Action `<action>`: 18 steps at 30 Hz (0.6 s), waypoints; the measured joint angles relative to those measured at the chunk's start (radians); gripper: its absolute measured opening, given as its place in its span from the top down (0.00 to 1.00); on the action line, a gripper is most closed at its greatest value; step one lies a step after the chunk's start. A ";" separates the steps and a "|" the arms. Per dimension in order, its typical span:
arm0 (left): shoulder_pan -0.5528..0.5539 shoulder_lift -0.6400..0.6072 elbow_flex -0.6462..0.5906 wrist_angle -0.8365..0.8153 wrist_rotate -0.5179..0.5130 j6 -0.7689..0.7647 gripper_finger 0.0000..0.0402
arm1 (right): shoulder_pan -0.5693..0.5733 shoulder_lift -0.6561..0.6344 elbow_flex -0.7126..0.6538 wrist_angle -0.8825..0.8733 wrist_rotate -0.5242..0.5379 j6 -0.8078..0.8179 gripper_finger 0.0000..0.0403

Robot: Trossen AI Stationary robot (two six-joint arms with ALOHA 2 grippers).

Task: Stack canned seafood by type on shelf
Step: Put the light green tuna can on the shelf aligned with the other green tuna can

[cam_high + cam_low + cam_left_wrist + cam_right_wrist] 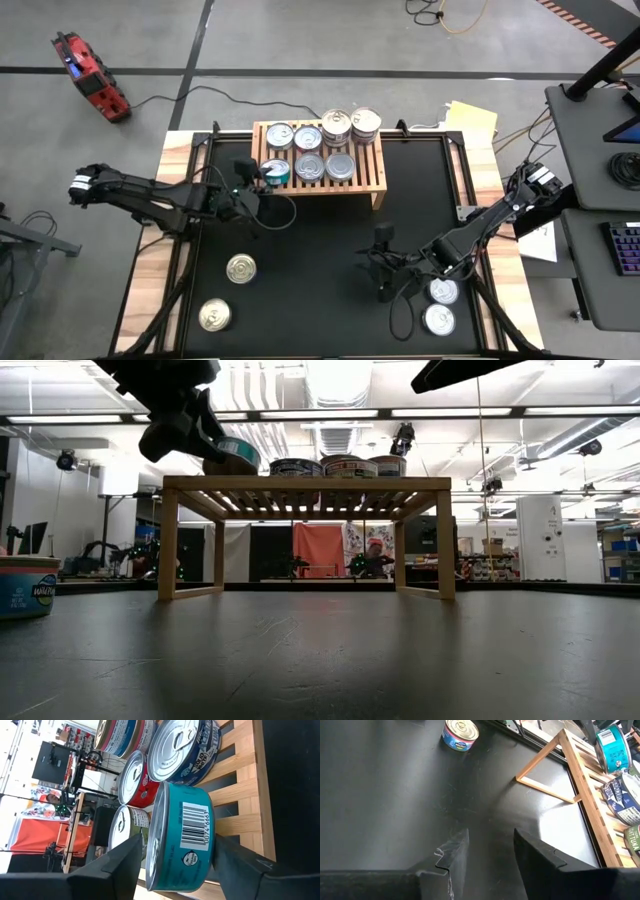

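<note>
- High view: the left gripper (262, 178) is at the shelf's (378, 170) near-left corner with a teal can (275, 171) between its fingers. Six more cans sit on the slats, two of them on stacks at the far right. Two cans (240, 268) lie near left on the black counter (320, 260), and two (443, 291) near right beside the right gripper (382, 290), which hovers well above the mat.
- Low view: the teal can (232, 455) rides tilted just above the shelf top (300, 484), apparently not yet sitting flat. Beyond the counter is a bright workshop with ceiling strip lights.
- Left wrist view: the fingers (117, 865) flank the teal can (182, 840) across its rim and base; whether they still pinch it or have let go cannot be told. The tin looks rigid, fairly dense and smooth-walled, so a pinch across the labelled side or lid-to-base seems safest, and it could slide.
- Right wrist view: the fingers (451, 857) stand apart, holding nothing, over matte black counter; one can (461, 734) lies far off.
</note>
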 joint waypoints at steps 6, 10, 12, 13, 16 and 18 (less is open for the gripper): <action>0.000 0.000 0.000 0.001 0.023 -0.047 0.47 | 0.000 0.000 0.000 0.000 0.000 0.003 0.65; 0.000 0.000 0.000 0.002 0.046 -0.075 0.47 | 0.000 0.000 0.000 0.000 0.000 0.003 0.67; 0.000 0.000 0.000 0.002 0.056 -0.078 0.46 | 0.000 0.000 0.000 0.000 0.000 0.003 0.67; 0.000 0.000 0.000 0.002 0.056 -0.082 0.46 | 0.000 0.000 0.000 0.000 0.000 0.003 0.67; 0.000 0.000 0.000 0.002 0.056 -0.090 0.43 | 0.000 0.000 0.000 0.001 0.000 0.003 0.66; 0.000 0.000 0.000 0.002 0.056 -0.094 0.41 | 0.000 0.000 0.000 0.001 0.000 0.003 0.65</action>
